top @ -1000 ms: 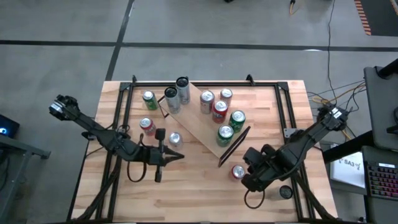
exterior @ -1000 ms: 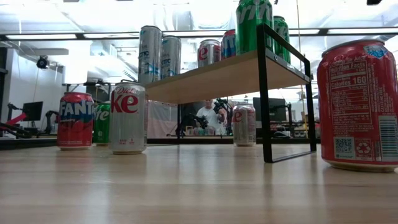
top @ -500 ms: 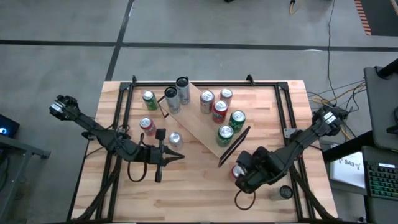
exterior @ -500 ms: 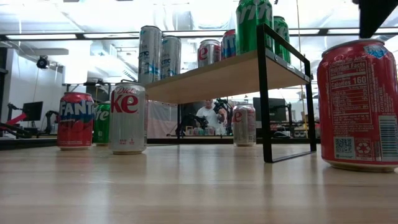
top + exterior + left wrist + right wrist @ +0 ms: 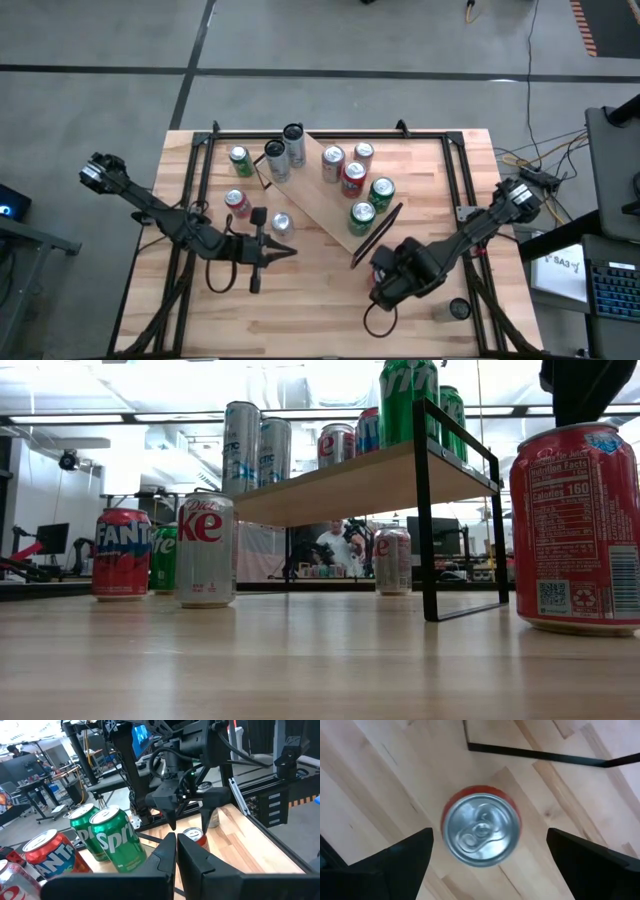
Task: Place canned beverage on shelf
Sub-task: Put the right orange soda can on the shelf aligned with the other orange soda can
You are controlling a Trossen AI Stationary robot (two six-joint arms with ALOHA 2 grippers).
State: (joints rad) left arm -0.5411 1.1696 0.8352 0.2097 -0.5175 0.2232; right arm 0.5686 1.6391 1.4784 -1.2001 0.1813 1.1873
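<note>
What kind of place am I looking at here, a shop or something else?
Probably a robotics lab or workshop, not a shop. Two dark robot arms work over a plank table with soda cans around a small shelf, the floor is bare concrete, and desks with monitors fill the room behind.

Shelf point(image 5: 335, 195): mid-table, set diagonally, carrying several cans.
Can point(image 5: 481, 830): upright on tabletop point(image 5: 320, 295), just beside shelf's near end frame.
Right gripper point(image 5: 385, 283): directly above that can.
Left gripper point(image 5: 283, 251): left of shelf, near table centre.
</note>
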